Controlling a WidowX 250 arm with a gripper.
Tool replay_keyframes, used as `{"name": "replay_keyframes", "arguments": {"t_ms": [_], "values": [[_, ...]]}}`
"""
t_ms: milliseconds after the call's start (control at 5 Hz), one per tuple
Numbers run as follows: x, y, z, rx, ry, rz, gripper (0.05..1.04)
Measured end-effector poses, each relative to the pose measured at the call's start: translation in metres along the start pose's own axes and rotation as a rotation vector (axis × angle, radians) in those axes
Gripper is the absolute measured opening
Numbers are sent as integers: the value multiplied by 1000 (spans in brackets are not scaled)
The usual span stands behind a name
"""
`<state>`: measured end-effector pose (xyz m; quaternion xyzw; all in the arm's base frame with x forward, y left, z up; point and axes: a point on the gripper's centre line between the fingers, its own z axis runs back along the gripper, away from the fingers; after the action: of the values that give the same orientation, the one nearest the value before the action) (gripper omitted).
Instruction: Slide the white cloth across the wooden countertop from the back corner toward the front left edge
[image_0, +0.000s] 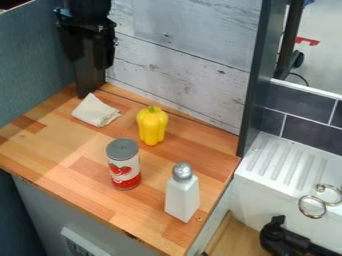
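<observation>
The black gripper (89, 52) hangs at the upper left, in front of the left back corner and above the back of the wooden counter. It is closed, and no object shows between its fingers. Nearest below it, a crumpled white cloth (97, 110) lies on the counter. To the cloth's right a yellow bell pepper (152, 126) stands upright, green stem up. Closer to the front is an upright can (124, 165) with a grey lid and a red and white label. A white shaker bottle (182, 194) with a silver top stands to the can's right.
The wooden counter (80, 157) has a whitewashed plank wall (187, 55) behind it and a blue-grey wall at left. A dark upright post (257, 80) rises at its right back corner. Beyond are a white ribbed sink ledge (284, 167), metal rings (312, 205) and a black fixture (287, 240).
</observation>
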<state>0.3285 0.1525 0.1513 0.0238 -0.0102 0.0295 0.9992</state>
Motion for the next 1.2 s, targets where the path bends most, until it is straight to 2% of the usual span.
{"name": "replay_keyframes", "arguments": {"t_ms": [200,400,600,800,1000,1200], "values": [[0,0,-14,-13,39,-2,1001],[15,5,-19,-13,34,-10,1001],[33,17,-30,25,24,-8,1001],[43,30,-53,79,55,-8,1001],[52,39,-77,96,110,-12,1001],[55,53,-94,83,156,27,1001]]}}
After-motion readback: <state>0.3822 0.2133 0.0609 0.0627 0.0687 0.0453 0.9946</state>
